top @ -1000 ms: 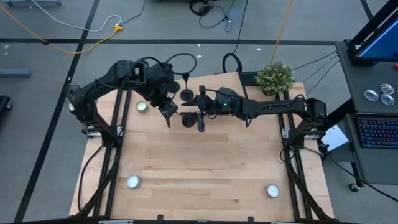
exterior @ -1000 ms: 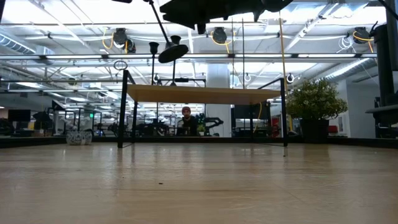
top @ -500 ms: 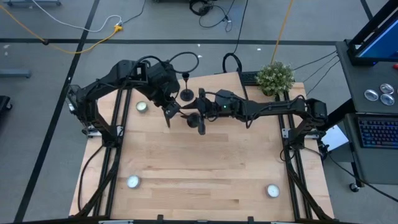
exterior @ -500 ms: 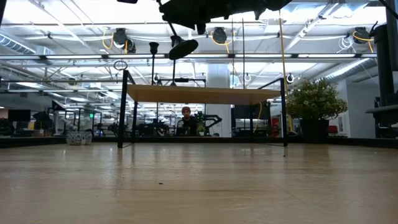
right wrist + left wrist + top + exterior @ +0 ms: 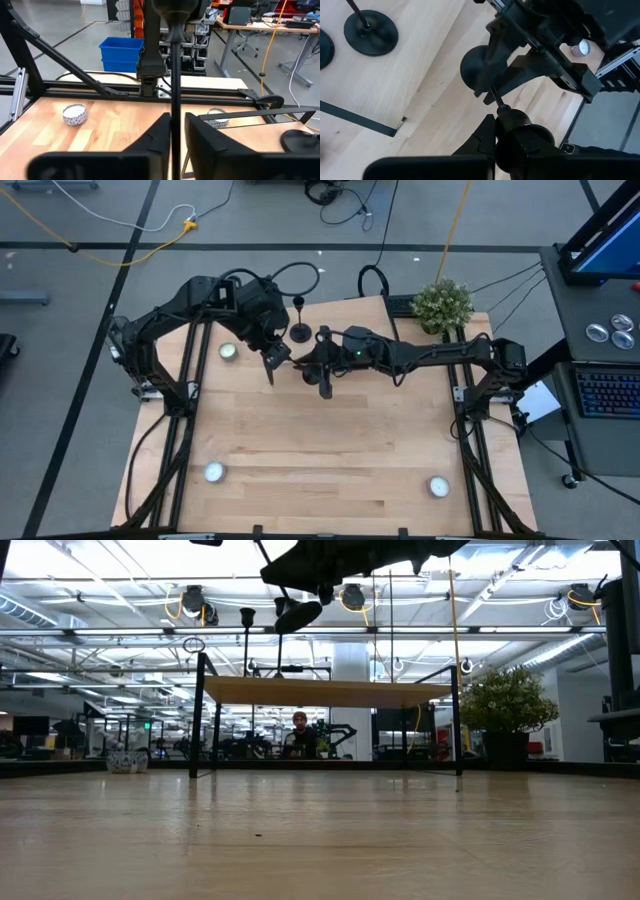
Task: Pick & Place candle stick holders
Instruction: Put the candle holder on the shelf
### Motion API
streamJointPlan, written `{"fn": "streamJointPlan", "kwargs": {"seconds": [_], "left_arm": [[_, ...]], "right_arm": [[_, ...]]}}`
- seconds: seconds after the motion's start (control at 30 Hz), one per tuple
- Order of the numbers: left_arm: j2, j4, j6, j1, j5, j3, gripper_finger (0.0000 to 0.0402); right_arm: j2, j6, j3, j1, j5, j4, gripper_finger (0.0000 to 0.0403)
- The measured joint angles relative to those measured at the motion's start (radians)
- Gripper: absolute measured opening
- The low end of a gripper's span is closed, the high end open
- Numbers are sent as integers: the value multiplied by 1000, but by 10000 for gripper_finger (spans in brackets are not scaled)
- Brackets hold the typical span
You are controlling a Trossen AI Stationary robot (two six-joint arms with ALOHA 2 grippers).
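I see both my end effectors meeting above the counter's (image 5: 330, 450) far middle, left end effector (image 5: 496, 131) clamped on the candlestick's (image 5: 492, 95) cup end, right end effector (image 5: 173, 131) closed around its stem.

Both arms reach in over the far half of the table and meet near its middle. The left gripper (image 5: 271, 360) comes from ten o'clock, wrist bent down, its fingers (image 5: 485, 139) pinched shut on the cup end of a candle stick holder (image 5: 492, 97). The right gripper (image 5: 318, 368) comes in from three o'clock, forearm level, its fingers (image 5: 161, 134) closed close about that holder's thin stem
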Motion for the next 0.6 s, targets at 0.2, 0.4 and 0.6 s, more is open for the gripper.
{"fn": "streamJointPlan", "kwargs": {"seconds": [0.2,0.4,0.6], "left_arm": [[0,0,-1,0,0,0,15],[0,0,9,0,1,0,15],[0,4,26,1,0,0,71]], "right_arm": [[0,-1,0,0,-2,-3,11],[0,18,0,0,-2,-3,8],[0,36,0,0,-1,-4,8]]}}
